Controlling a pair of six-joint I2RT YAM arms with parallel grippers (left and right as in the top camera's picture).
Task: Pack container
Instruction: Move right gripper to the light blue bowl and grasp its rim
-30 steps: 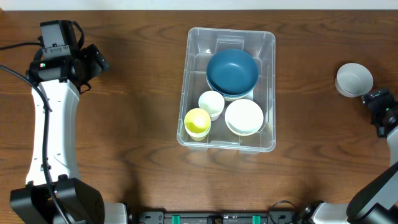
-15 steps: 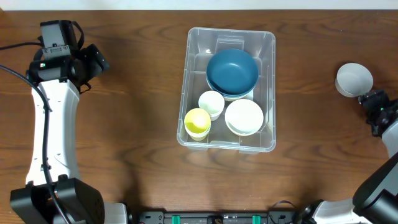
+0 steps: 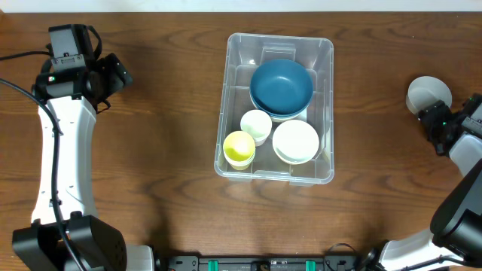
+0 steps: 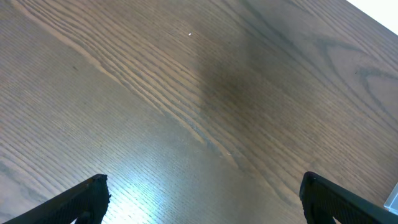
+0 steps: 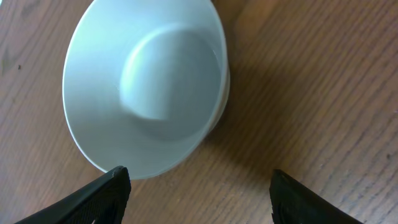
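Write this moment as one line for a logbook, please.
container: holds blue bowl, white bowl, white cup, yellow cup | grey bowl: on table, outside | right gripper: open, by grey bowl | left gripper: open, over table

The dark brown wood-grain table (image 3: 166,150) fills the overhead view. A pale white strip (image 3: 151,4) borders its far edge. Diffuse light produces a soft glare patch in the left wrist view.
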